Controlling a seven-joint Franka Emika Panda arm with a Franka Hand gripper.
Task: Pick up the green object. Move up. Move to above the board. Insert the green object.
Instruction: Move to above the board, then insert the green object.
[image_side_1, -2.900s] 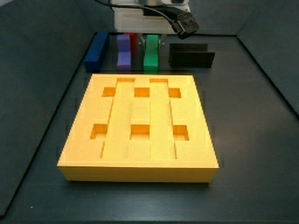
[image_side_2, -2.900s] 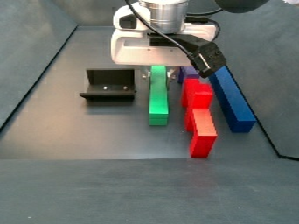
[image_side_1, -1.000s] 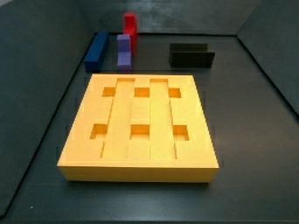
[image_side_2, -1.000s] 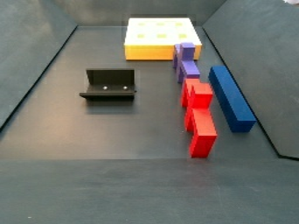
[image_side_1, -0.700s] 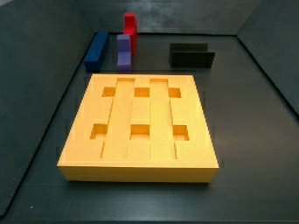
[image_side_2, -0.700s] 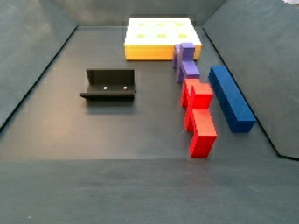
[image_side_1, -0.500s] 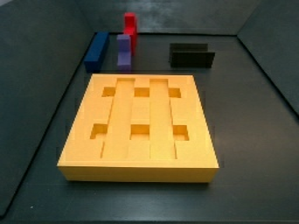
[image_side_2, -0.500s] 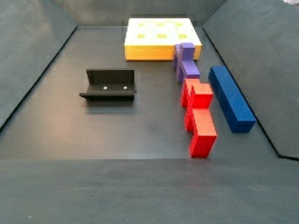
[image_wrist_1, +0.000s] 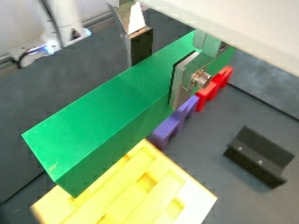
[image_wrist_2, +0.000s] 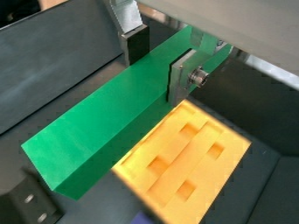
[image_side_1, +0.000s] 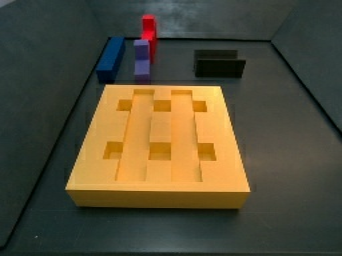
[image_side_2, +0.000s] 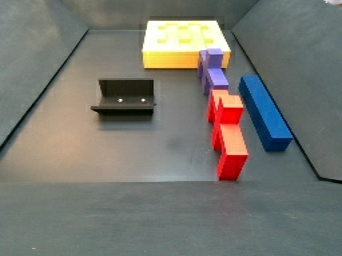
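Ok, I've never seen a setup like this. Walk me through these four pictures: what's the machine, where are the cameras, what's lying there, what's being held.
It is a robot arm ending in a two-finger pincer. Two cameras ride on its wrist and look down past the fingers; two more stand beside the table. The pincer is shut on the green bar, held in the air above the yellow board, which has grooves and square holes. The side views show no arm at all, only the floor: the board, a blue bar, a purple bar, red blocks and a dark fixture.

Even, soft light; wrist views slightly blurred.
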